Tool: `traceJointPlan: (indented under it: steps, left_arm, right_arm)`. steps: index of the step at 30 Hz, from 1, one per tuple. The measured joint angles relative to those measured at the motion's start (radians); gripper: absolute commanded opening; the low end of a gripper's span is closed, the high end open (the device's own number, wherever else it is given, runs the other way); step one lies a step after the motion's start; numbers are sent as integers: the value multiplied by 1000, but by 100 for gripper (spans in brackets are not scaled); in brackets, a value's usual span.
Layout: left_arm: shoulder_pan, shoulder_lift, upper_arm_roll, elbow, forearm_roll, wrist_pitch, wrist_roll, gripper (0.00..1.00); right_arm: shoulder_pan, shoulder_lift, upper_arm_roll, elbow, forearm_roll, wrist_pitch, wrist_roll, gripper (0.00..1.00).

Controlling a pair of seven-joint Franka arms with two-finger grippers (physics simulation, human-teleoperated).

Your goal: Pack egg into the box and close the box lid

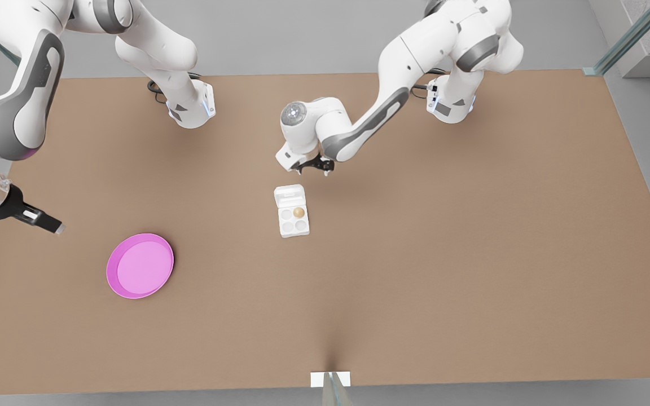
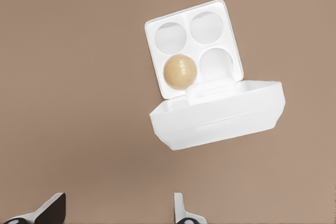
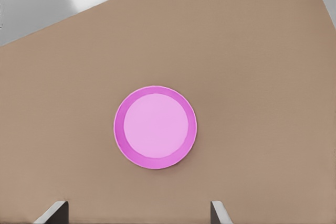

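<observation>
With the egg already sitting in a cup, what remains, as I judge it, is closing the lid. The left gripper hovers just past the lid's far edge, near mid-table, its jaws spread wide and holding nothing. To do this well I would bring one fingertip down behind the lid's free edge, then sweep it up and over toward the cups in an arc about the hinge, slowly, so the light box does not skid across the table. A gentle press at the end should seat the lid; pushing flat instead of arcing would likely just shove the box away.

The box has four round cups. The egg fills the one next to the hinge, on the front view's right; the other three are bare. The lid lies folded back, open, hinged along the box's far side.

The pink plate sits well apart toward the front view's left, with nothing on it. The right gripper waits above and beside the plate, jaws wide, holding nothing.
</observation>
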Motion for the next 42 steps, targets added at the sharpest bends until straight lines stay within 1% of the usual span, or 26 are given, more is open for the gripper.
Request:
traceJointPlan:
  steps: [3, 7, 15, 25, 27, 28, 30, 32, 33, 34, 35, 36, 37, 38, 42]
  left_arm:
    - [-15, 73, 1, 66, 38, 45, -94, 100]
    - [-16, 121, 0, 88, 98, 78, -199, 100]
    - [8, 115, 14, 143, 134, 97, -340, 100]
    - [78, 111, 27, 148, 137, 90, -421, 100]
    - [140, 51, 22, 173, 131, 35, -402, 100]
    - [235, -6, 20, 178, 129, -9, -372, 100]
    - [481, -89, 15, 186, 113, -103, -279, 100]
    - [657, -130, 11, 206, 85, -179, -181, 100]
    - [659, -153, 74, 213, 56, -212, -129, 100]
    - [614, -223, 231, 211, -51, -250, -63, 100]
    - [624, -317, 310, 191, -145, -294, 1, 100]
    - [637, -478, 347, 53, -203, -311, 62, 100]
    - [647, -568, 365, -26, -245, -325, 119, 100]
    - [660, -586, 373, -41, -275, -336, 173, 100]
    - [693, -553, 379, -16, -336, -365, 362, 100]
  right_arm:
    - [14, 8, 5, -7, -2, 24, -53, 100]
    - [19, 16, 9, -17, -3, 46, -111, 100]
    - [18, 28, 13, -17, -4, 59, -194, 100]
    - [3, 44, 11, -17, -5, 64, -258, 100]
    - [7, 45, 11, -17, -5, 65, -267, 100]
    - [7, 45, 11, -17, -5, 66, -271, 100]
    - [9, 45, 11, -17, -5, 68, -279, 100]
    - [14, 42, 11, -16, -5, 69, -286, 100]
    - [15, 33, 17, -15, -5, 66, -289, 100]
    - [17, 17, 33, -12, -6, 61, -292, 100]
    - [23, 4, 48, -10, -5, 55, -295, 100]
    - [29, -7, 57, -9, -5, 49, -297, 100]
    - [31, -12, 61, -9, -5, 43, -301, 100]
    - [29, -15, 63, -10, -5, 39, -304, 100]
    - [25, -14, 64, -12, -5, 27, -316, 100]
